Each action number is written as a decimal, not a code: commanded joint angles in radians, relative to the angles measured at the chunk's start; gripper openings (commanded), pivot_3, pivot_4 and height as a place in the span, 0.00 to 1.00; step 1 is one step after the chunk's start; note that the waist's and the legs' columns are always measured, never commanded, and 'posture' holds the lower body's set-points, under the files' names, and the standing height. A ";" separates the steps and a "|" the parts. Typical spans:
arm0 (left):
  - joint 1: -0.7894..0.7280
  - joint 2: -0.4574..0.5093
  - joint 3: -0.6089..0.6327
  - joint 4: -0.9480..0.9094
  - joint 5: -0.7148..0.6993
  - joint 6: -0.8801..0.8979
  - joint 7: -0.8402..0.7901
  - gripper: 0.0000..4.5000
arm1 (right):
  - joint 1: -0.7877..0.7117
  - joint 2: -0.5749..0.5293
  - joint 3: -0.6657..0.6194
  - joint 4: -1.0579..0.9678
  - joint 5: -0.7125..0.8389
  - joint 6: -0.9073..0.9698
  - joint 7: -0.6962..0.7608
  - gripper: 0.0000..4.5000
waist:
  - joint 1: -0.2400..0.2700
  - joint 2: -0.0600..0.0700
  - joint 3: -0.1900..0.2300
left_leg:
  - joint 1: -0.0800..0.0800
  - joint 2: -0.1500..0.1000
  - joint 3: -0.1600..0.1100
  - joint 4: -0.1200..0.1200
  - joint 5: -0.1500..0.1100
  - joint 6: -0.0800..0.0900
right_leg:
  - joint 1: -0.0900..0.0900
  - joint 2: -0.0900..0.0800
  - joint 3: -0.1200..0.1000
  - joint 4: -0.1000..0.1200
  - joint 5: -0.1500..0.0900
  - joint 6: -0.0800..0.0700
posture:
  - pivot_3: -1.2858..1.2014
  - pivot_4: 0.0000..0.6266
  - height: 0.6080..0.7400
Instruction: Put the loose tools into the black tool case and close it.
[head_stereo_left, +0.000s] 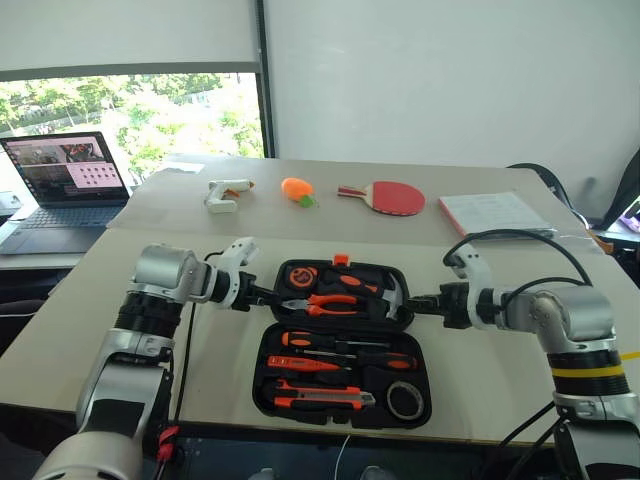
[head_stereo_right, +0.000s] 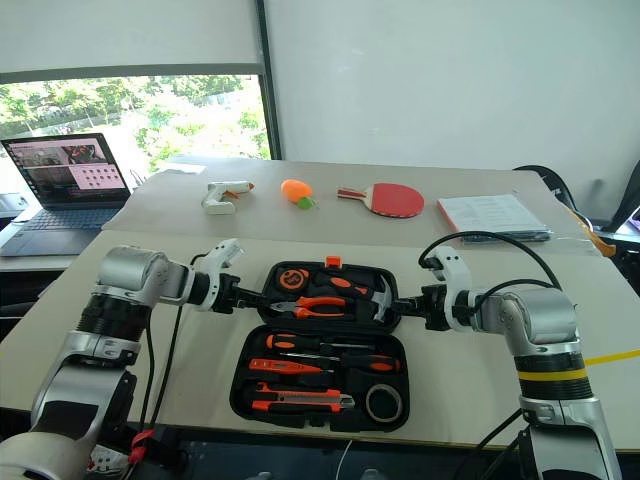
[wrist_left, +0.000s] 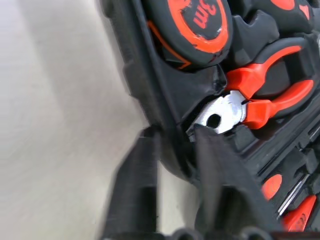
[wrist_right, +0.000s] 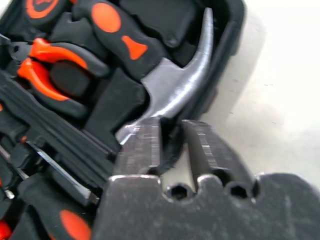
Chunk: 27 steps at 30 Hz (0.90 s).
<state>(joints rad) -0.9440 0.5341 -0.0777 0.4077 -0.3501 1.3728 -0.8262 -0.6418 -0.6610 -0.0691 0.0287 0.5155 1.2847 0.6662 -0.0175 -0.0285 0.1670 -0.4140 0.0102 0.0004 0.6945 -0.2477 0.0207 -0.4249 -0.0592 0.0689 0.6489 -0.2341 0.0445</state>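
On near tabletop (head_stereo_left: 480, 390): black tool case (head_stereo_left: 340, 345) lying open, loose tools (head_stereo_left: 335, 365) all slotted in. Left pincer (head_stereo_left: 262, 294) clamped on far half's left rim, right pincer (head_stereo_left: 420, 302) clamped on its right rim. Remaining: fold far half over near half, latch.

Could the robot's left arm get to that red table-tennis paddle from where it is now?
Probably not as things stand. The left gripper is shut on the rim of the black tool case, and the red table-tennis paddle lies on the farther table, well beyond the open case, past the gripper's present position.
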 joint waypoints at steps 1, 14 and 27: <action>-0.001 -0.014 0.006 -0.011 -0.025 0.001 0.005 0.01 | -0.009 -0.001 0.018 -0.014 0.013 0.010 0.011 0.00 | 0.000 0.000 0.000 | 0.001 0.000 0.000 0.000 0.000 0.000 | 0.000 0.000 0.000 0.000 0.000 0.000 | 0.52 0.24 1.00; 0.020 -0.008 0.003 -0.034 -0.036 0.007 0.025 0.00 | 0.021 -0.035 0.008 -0.074 0.047 0.034 0.039 0.34 | 0.000 0.001 0.000 | 0.002 0.000 0.000 0.000 0.000 0.000 | 0.002 0.000 0.000 0.000 0.000 0.000 | 0.52 0.24 1.00; 0.015 -0.006 0.013 -0.049 -0.046 0.008 0.026 0.00 | 0.051 -0.059 0.001 -0.078 0.040 0.021 0.020 0.54 | 0.000 0.000 0.000 | 0.002 0.000 0.000 0.000 0.000 0.000 | 0.002 0.000 0.000 0.000 0.000 0.000 | 0.52 0.24 1.00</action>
<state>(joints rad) -0.9334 0.5305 -0.0700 0.3856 -0.3666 1.3766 -0.7898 -0.6057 -0.6943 -0.0511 -0.0345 0.5562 1.2916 0.6880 -0.0175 -0.0281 0.1666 -0.4118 0.0103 0.0005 0.6944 -0.2475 0.0204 -0.4229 -0.0590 0.0690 0.6487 -0.2341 0.0445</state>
